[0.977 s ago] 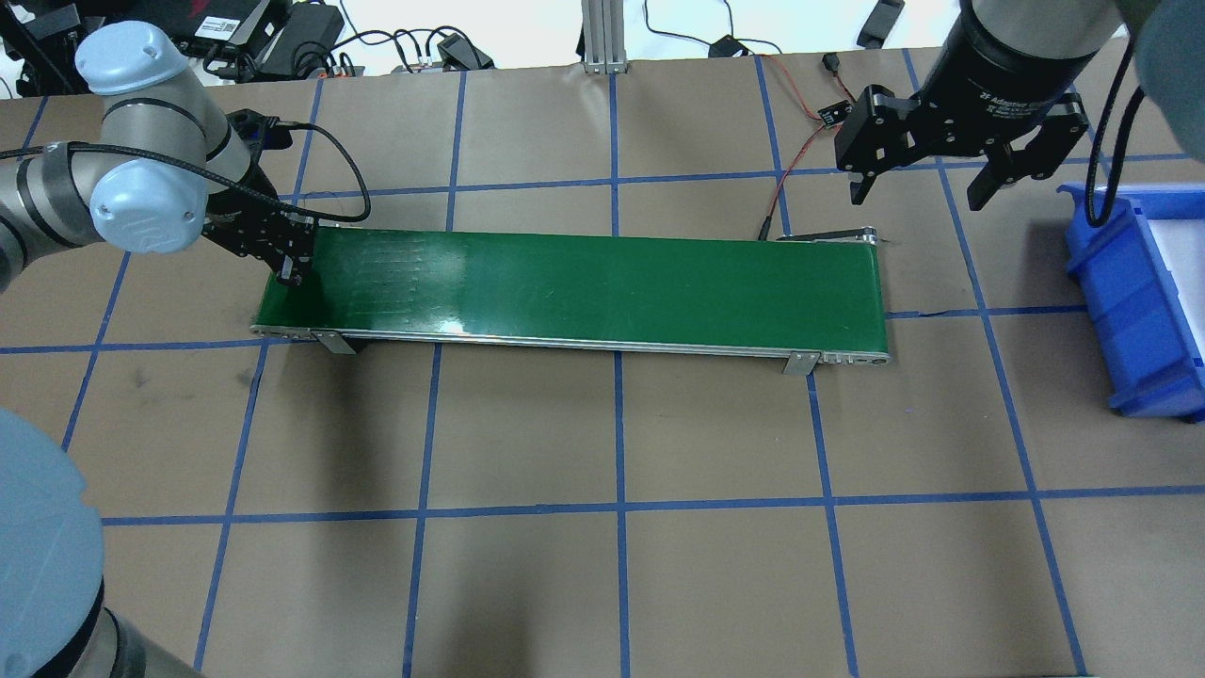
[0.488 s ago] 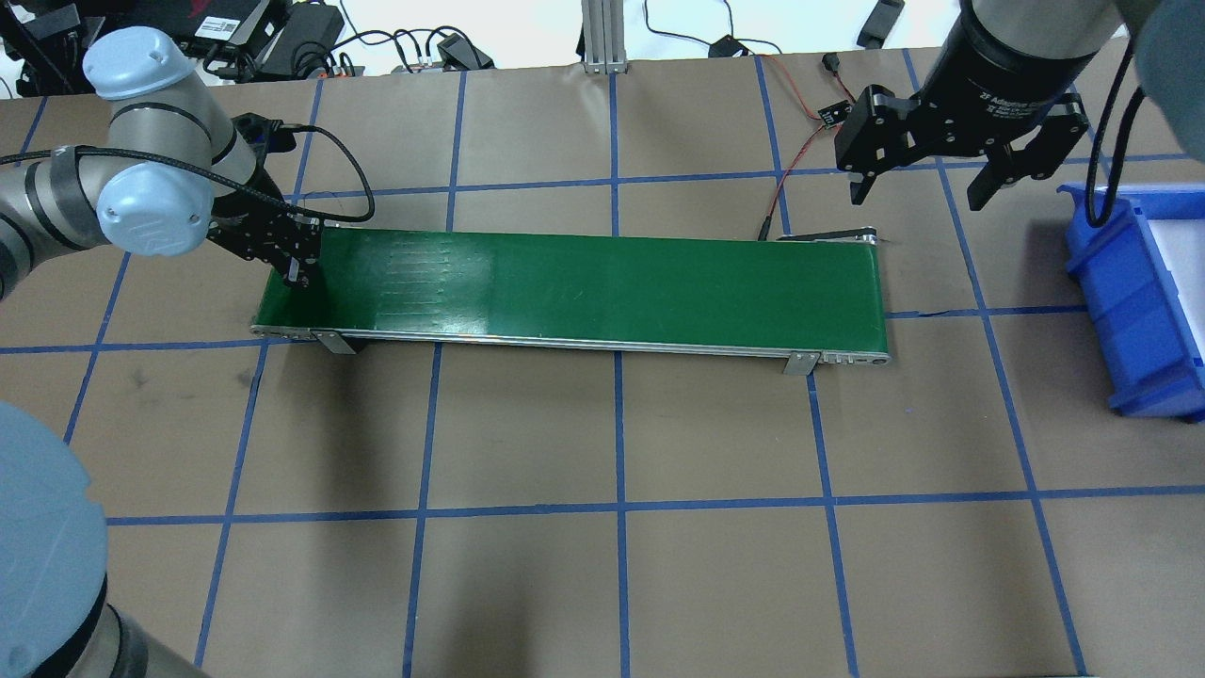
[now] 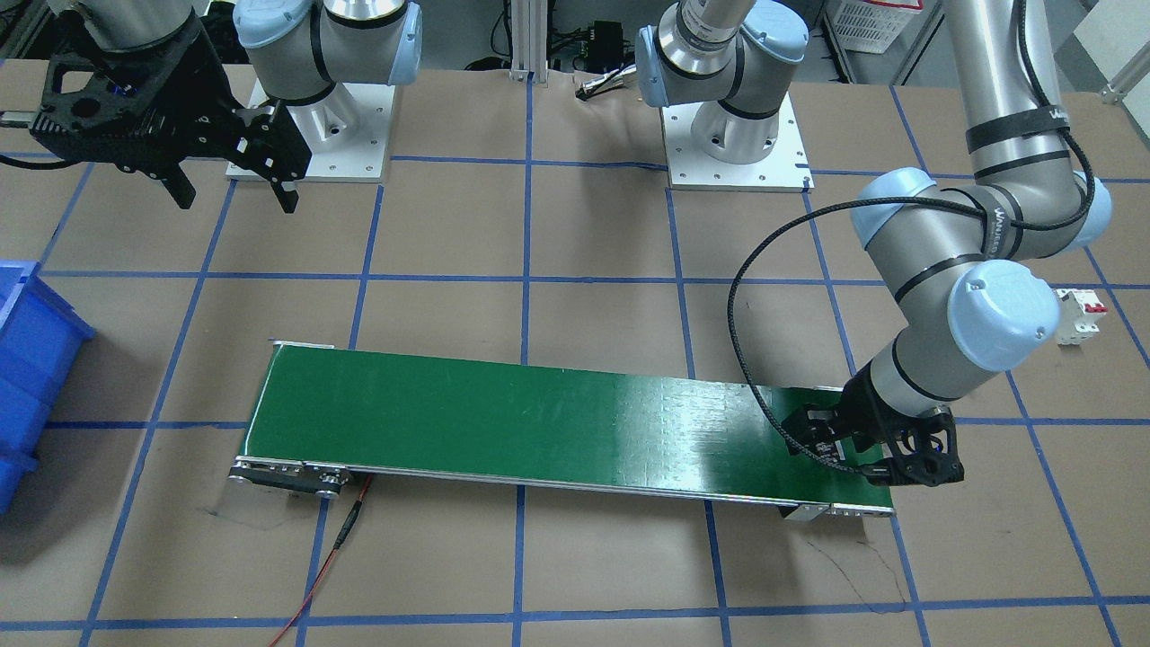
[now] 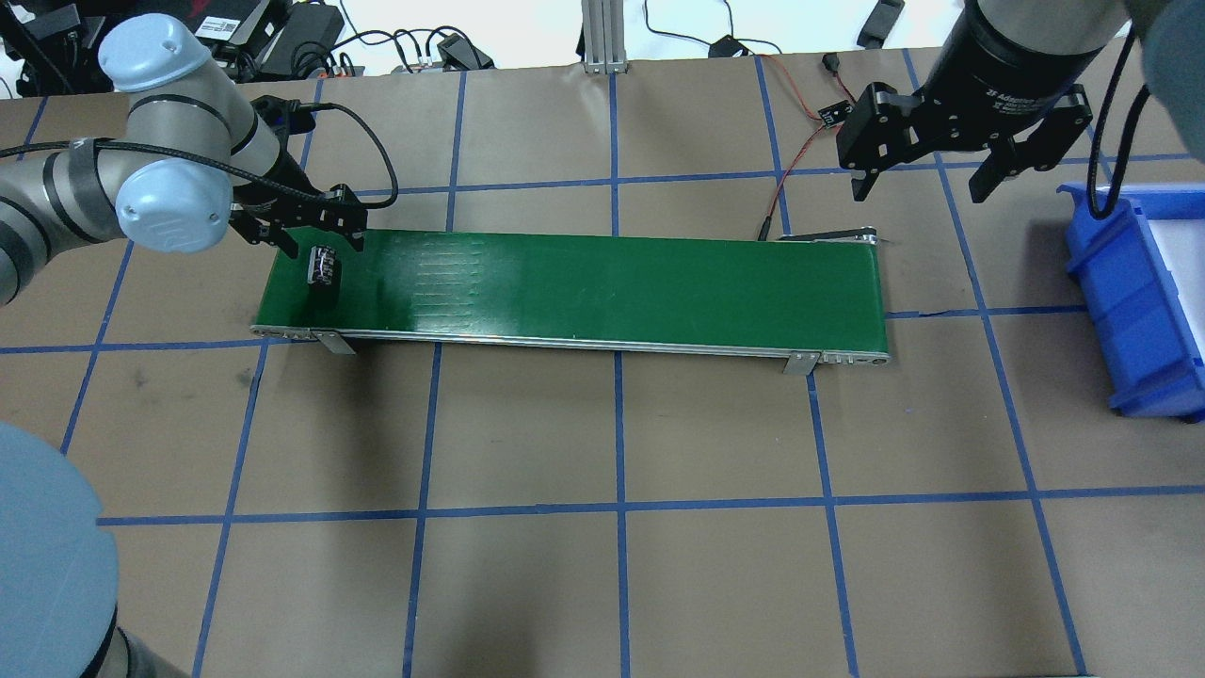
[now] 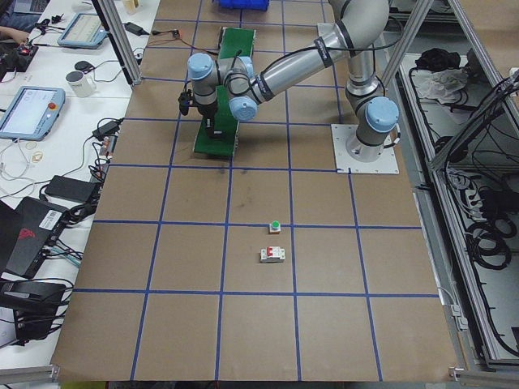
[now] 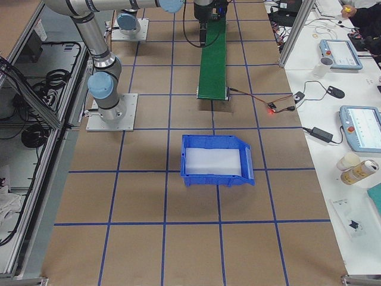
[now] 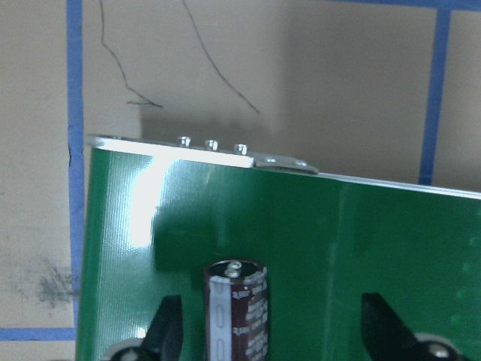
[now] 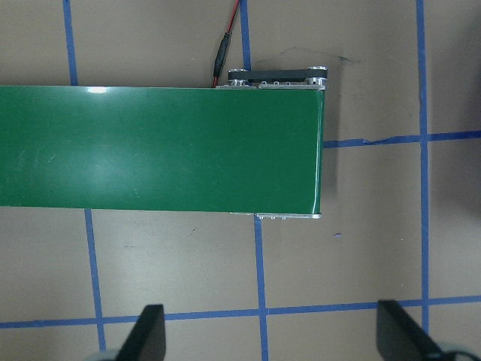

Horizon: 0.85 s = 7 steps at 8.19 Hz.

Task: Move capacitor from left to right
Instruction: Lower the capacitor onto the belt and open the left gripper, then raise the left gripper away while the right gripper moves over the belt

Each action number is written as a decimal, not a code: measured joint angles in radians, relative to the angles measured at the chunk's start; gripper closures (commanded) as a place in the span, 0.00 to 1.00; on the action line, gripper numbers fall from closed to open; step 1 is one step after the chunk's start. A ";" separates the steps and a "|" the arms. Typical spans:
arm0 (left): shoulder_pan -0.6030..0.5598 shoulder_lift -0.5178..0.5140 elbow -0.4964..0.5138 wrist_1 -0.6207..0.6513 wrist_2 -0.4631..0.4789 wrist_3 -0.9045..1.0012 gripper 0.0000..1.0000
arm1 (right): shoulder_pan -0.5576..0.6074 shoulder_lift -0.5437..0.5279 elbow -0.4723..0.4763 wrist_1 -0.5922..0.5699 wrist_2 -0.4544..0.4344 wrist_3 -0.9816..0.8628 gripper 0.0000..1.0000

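Note:
The capacitor (image 4: 323,264), a stubby dark cylinder with pale marks, rests on the left end of the green conveyor belt (image 4: 612,282). In the left wrist view the capacitor (image 7: 237,308) sits between the spread fingers, nearer the left finger (image 7: 167,327), and is not gripped. My left gripper (image 4: 325,247) is open just over it, and it also shows in the front-facing view (image 3: 885,449). My right gripper (image 4: 919,188) is open and empty, raised beyond the belt's right end. It also shows in the front-facing view (image 3: 236,193).
A blue bin (image 4: 1139,292) stands on the table right of the belt. A white circuit breaker with red levers (image 5: 272,255) and a green-topped push button (image 5: 275,226) lie on the robot's far left. A red wire (image 4: 791,160) runs behind the belt's right end.
My left gripper has opened and let go of the capacitor, which now lies on the belt's left end. The gripper has shifted slightly right. The right arm has barely moved.

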 measured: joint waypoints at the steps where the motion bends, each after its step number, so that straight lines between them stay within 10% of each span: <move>1: -0.028 0.020 0.002 -0.018 0.028 -0.009 0.00 | 0.000 0.002 0.000 -0.001 0.000 -0.003 0.00; 7: -0.129 0.276 0.168 -0.582 0.083 -0.117 0.00 | -0.001 0.128 0.011 -0.081 0.000 0.004 0.00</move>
